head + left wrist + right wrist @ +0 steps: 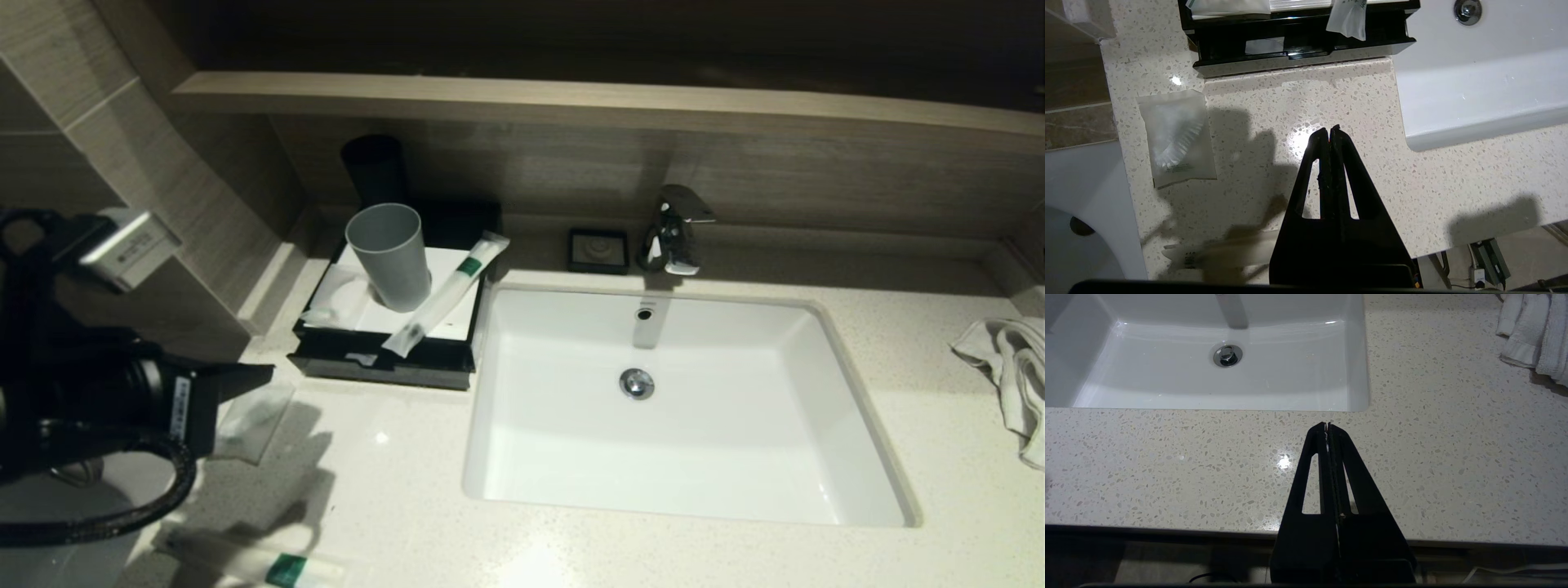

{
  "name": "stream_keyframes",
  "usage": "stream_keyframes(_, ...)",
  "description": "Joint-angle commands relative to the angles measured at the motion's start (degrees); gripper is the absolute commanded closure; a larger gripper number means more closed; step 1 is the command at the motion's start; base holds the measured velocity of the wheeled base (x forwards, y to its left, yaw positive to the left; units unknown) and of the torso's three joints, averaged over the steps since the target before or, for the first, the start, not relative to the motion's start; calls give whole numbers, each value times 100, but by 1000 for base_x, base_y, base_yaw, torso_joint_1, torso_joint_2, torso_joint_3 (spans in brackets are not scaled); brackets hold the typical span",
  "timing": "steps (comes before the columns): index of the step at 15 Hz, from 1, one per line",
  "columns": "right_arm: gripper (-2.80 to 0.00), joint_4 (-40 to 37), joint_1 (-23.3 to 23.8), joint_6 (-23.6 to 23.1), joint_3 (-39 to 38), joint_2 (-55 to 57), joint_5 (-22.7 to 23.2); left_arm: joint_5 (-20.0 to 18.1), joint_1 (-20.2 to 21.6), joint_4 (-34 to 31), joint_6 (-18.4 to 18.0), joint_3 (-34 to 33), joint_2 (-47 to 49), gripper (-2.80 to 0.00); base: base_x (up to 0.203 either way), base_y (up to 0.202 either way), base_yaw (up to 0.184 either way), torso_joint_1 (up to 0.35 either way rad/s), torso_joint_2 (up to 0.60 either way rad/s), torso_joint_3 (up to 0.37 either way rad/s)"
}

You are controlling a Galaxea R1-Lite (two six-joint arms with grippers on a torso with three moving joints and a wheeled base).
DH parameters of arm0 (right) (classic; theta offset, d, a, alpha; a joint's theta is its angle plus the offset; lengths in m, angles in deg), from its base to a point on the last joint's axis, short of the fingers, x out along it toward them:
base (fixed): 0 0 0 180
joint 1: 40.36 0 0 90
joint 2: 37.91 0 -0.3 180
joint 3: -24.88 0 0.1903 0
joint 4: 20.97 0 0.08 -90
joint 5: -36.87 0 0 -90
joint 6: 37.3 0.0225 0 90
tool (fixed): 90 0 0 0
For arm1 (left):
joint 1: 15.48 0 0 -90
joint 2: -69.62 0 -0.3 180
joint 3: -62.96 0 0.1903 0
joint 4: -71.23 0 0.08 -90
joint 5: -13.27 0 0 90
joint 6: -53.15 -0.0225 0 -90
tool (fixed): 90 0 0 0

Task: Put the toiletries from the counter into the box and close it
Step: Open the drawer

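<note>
An open black box [384,363] stands at the counter's back left, also in the left wrist view [1306,53]. A grey cup [390,257] stands in it and a long white packet with a green label [447,294] lies across it. A clear packet [253,420] lies on the counter in front of the box, also in the left wrist view [1175,136]. Another long white packet [261,563] lies at the front edge. My left gripper [1329,130] is shut and empty, above the bare counter right of the clear packet. My right gripper [1327,425] is shut and empty, over the counter in front of the sink.
A white sink [849,392] fills the counter's middle, with a chrome tap [673,237] behind it. A black soap dish [598,249] sits left of the tap. A white towel [1012,376] lies at the far right. A tiled wall stands at the left.
</note>
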Motion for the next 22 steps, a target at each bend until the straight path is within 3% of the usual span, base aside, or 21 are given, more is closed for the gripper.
stream_keyframes(1, 0, 0, 0, 7, 0, 0, 0, 321, -146, 439, 80, -125, 536, 0, 0, 0, 0, 0, 0, 0)
stream_keyframes(7, 0, 0, 0, -2, 0, 0, 0, 417, -147, 1717, 183, -587, 1176, 0, 0, 0, 0, 0, 0, 0)
stream_keyframes(22, 0, 0, 0, 7, 0, 0, 0, 422, -145, 2588, 397, -588, 2209, 0, 0, 0, 0, 0, 0, 0)
